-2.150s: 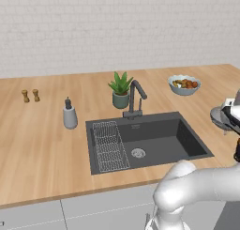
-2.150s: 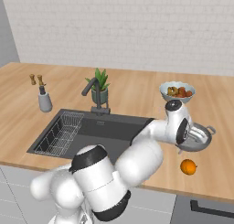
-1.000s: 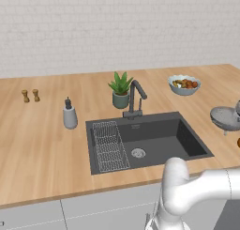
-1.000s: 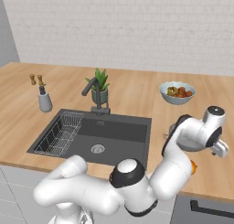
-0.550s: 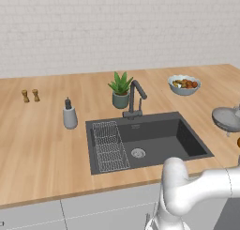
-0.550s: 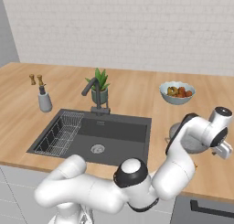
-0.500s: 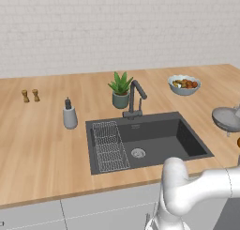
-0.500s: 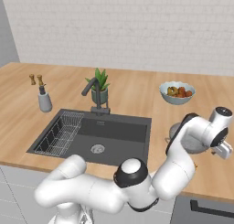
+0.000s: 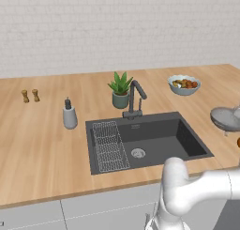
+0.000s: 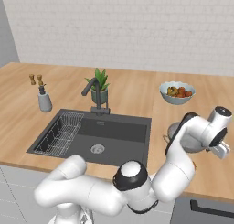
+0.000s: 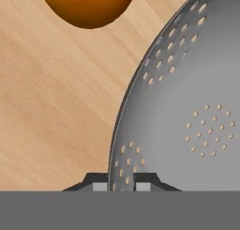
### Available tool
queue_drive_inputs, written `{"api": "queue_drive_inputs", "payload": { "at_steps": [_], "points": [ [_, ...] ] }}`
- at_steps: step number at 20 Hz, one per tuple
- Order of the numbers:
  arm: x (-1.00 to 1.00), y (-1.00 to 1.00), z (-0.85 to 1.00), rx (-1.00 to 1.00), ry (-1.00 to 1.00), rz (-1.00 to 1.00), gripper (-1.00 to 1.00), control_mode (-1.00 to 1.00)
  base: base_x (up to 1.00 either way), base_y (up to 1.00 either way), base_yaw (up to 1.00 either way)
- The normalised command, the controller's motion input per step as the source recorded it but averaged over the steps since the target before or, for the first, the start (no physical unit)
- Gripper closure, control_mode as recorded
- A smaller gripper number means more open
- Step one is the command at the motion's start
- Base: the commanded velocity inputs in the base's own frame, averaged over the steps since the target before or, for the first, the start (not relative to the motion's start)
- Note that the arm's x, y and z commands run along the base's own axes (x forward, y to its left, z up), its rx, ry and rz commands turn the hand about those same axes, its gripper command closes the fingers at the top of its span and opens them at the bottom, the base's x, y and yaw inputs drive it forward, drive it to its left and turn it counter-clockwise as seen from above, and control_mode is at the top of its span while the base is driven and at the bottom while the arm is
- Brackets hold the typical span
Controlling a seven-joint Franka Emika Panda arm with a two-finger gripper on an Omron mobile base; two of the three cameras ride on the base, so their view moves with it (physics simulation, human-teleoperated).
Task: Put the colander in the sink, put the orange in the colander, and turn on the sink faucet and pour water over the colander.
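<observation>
Far left on the wooden worktop (image 9: pixel 42 144) stand two small shakers (image 9: pixel 29 95) and one soap bottle (image 9: pixel 70 116). Next comes the one dark sink (image 9: pixel 150 137), with a wire rack (image 9: pixel 110 147) in its left part, one faucet (image 9: pixel 135 98) at its back edge and one potted plant (image 9: pixel 120 90) behind that. Further right sits one fruit bowl (image 9: pixel 184 84). At the far right, well apart from the sink, the one grey colander (image 11: pixel 187 102) rests on the worktop, with the single orange (image 11: pixel 86 6) just beside it.

My pincer (image 11: pixel 123 183) is clenched on the colander's rim, one fingertip inside the bowl and one outside.

I judge the step in hand is carrying the colander to the sink. To do it well I should lift straight up first, clear of the orange, keep the bowl level, since a rim grip may let it swing, and lower it onto the basin's open right part, not the rack.
</observation>
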Motion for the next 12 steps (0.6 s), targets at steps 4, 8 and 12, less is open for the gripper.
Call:
{"api": "queue_drive_inputs", "payload": {
  "at_steps": [4,8,12],
  "points": [
    [-0.5,0.24,0.27,0.11,-0.13,0.06,1.0,-1.0,0.0,0.0,0.0],
    [-0.67,0.46,0.64,0.04,-0.16,0.09,1.0,-1.0,0.0,0.0,0.0],
    [-0.5,0.95,0.66,-0.01,-0.11,0.07,1.0,-1.0,0.0,0.0,0.0]
  ]
}}
